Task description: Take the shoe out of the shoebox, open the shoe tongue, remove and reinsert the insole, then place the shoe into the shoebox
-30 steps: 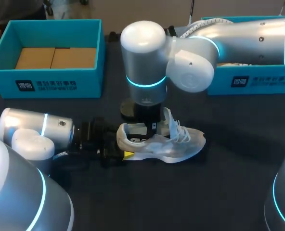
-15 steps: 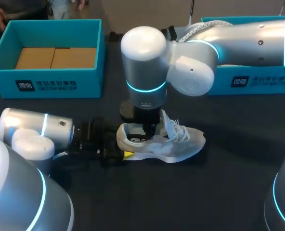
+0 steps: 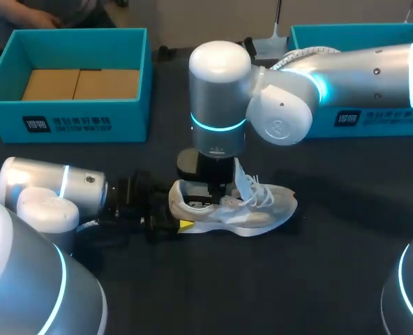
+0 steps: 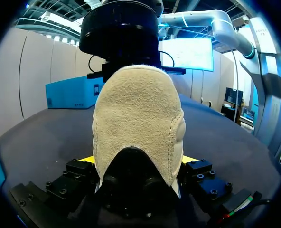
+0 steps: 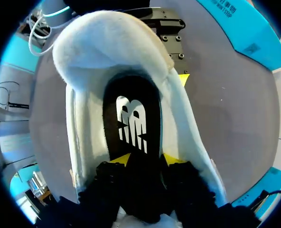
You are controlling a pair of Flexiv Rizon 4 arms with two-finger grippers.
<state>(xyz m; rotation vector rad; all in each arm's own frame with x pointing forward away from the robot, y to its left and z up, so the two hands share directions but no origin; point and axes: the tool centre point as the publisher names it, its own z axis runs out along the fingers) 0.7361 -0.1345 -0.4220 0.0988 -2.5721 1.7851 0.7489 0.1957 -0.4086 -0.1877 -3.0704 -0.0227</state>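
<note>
Left gripper (image 4: 139, 160) of mine is clamped on the heel of the white shoe (image 3: 234, 206), with one yellow finger on each side. The shoe lies in the middle of the dark table (image 3: 276, 279), heel at 9 o'clock and toe at 3 o'clock. My right gripper (image 5: 146, 160) hangs straight down into the shoe's hole, at the black insole (image 5: 131, 118). I cannot tell if it is gripping anything. The tongue (image 3: 243, 180) stands up. One blue shoebox (image 3: 74, 117) sits at 11 o'clock from the shoe. A second blue shoebox (image 3: 374, 115) sits at 2 o'clock.
</note>
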